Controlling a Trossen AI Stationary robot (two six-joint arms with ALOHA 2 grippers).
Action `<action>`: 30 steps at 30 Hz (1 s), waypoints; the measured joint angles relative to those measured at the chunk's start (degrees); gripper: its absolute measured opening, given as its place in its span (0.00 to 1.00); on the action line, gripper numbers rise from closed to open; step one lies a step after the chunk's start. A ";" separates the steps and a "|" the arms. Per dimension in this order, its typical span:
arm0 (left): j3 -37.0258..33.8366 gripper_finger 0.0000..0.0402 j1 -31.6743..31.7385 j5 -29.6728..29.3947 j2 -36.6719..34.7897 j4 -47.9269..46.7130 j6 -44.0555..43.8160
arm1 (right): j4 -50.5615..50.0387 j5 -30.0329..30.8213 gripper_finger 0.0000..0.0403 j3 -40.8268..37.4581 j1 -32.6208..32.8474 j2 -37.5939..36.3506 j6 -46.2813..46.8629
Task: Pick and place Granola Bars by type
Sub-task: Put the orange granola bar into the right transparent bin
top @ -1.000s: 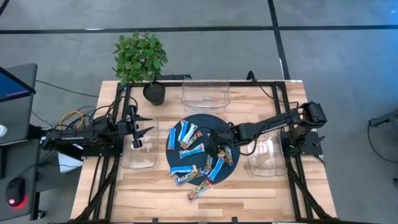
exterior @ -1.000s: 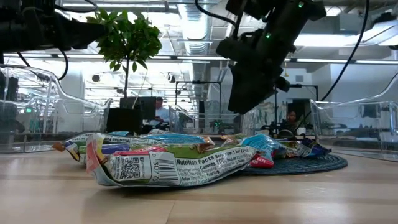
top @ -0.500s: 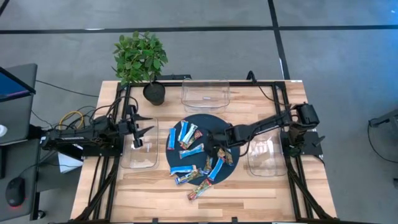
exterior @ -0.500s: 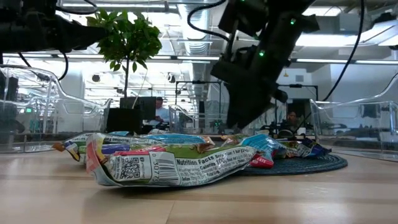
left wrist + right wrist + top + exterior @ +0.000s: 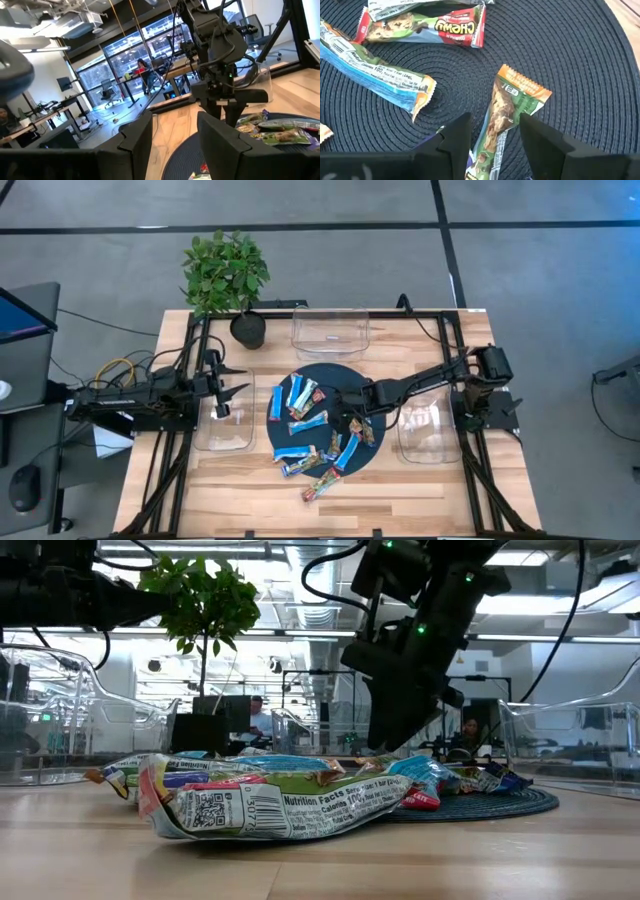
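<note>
brown-green bar (image 5: 506, 116), between right gripper (image 5: 492, 135) fingers, seemingly ungripped

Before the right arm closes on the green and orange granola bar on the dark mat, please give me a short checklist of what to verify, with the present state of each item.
1. Right gripper jaws open: ok, one jaw stands on each side of the bar.
2. Green-and-orange bar centred between the jaws: ok in the right wrist view.
3. Neighbours clear: no, a purple-wrapped bar lies right against it, though the blue-and-white bar and the red Chewy bar lie apart from it on the round mat.
4. Jaws low enough on the bar: not yet.
5. Left gripper out of the way: ok, it hangs open over the left clear bin.
6. Right clear bin unobstructed: cannot tell, the arm crosses above it.
</note>
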 joint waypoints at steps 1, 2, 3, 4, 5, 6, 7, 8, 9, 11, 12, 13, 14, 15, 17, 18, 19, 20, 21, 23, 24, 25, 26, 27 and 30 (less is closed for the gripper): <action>0.00 0.38 0.00 0.00 0.00 -0.08 -0.08 | -0.06 0.00 0.40 0.00 -0.05 0.00 0.00; 0.00 0.38 0.00 0.00 0.00 -0.12 -0.10 | -0.19 -0.02 0.40 0.00 -0.08 0.00 0.00; 0.00 0.38 0.00 0.00 0.00 -0.20 -0.14 | -0.21 -0.02 0.39 0.00 -0.08 0.00 0.00; 0.00 0.38 0.00 0.00 0.00 -0.25 -0.18 | -0.20 -0.02 0.39 0.00 -0.08 0.00 0.00; 0.00 0.38 0.00 0.00 0.00 -0.29 -0.20 | -0.22 -0.02 0.39 0.00 -0.08 0.00 0.00; 0.00 0.38 0.00 0.00 0.00 -0.28 -0.21 | -0.24 -0.04 0.39 0.00 -0.08 0.00 -0.02; 0.00 0.38 0.00 0.00 0.00 -0.28 -0.22 | -0.28 -0.04 0.39 0.00 -0.08 0.00 -0.02; 0.00 0.38 0.00 0.00 0.00 -0.28 -0.22 | -0.34 -0.02 0.38 0.00 -0.08 0.00 -0.02; 0.00 0.38 0.00 0.00 0.00 -0.29 -0.22 | -0.38 -0.04 0.38 0.00 -0.08 0.00 -0.02; 0.00 0.38 0.00 0.00 0.00 -0.31 -0.22 | -0.42 -0.07 0.38 0.00 -0.03 0.00 -0.02; 0.00 0.38 0.00 0.00 0.00 -0.31 -0.22 | -0.42 -0.07 0.38 0.00 -0.01 0.00 -0.02; 0.00 0.38 0.00 0.00 0.00 -0.32 -0.23 | -0.42 -0.09 0.38 0.00 0.01 0.00 -0.02; 0.00 0.38 0.00 0.02 0.00 -0.36 -0.23 | -0.43 -0.09 0.38 0.00 0.03 0.00 -0.05; 0.00 0.38 0.00 0.02 0.00 -0.38 -0.25 | -0.42 -0.09 0.38 0.00 0.12 0.00 -0.09; 0.00 0.38 0.00 0.02 0.00 -0.38 -0.24 | -0.54 -0.07 0.38 0.00 0.36 0.00 -0.11; 0.00 0.38 0.00 0.02 0.00 -0.38 -0.22 | -0.67 -0.07 0.38 0.00 0.49 0.00 -0.12; 0.00 0.38 0.00 0.02 0.00 -0.38 -0.22 | -0.70 -0.06 0.38 -0.02 0.70 0.00 -0.11; 0.00 0.38 0.00 0.02 0.00 -0.39 -0.22 | -0.70 0.02 0.37 -0.02 0.80 0.00 -0.11; 0.00 0.38 0.00 0.02 0.00 -0.40 -0.22 | -0.70 0.15 0.37 -0.02 0.97 0.00 -0.11; 0.00 0.38 0.00 0.02 0.00 -0.40 -0.22 | -0.70 0.20 0.37 -0.04 1.25 0.00 -0.11; 0.00 0.38 0.00 0.02 0.00 -0.40 -0.22 | -0.78 0.22 0.36 -0.02 1.26 0.00 -0.11; 0.00 0.38 0.00 0.02 0.00 -0.40 -0.22 | -0.89 0.22 0.36 -0.04 1.26 0.00 -0.11; 0.00 0.38 0.00 0.02 0.00 -0.40 -0.22 | -1.00 0.23 0.36 -0.04 1.26 0.01 -0.11; 0.00 0.38 0.00 0.04 0.00 -0.40 -0.22 | -1.05 0.25 0.36 -0.04 1.26 0.02 -0.11; 0.00 0.38 0.00 0.04 0.00 -0.40 -0.22 | -1.05 1.03 0.36 -0.04 1.25 0.07 -0.11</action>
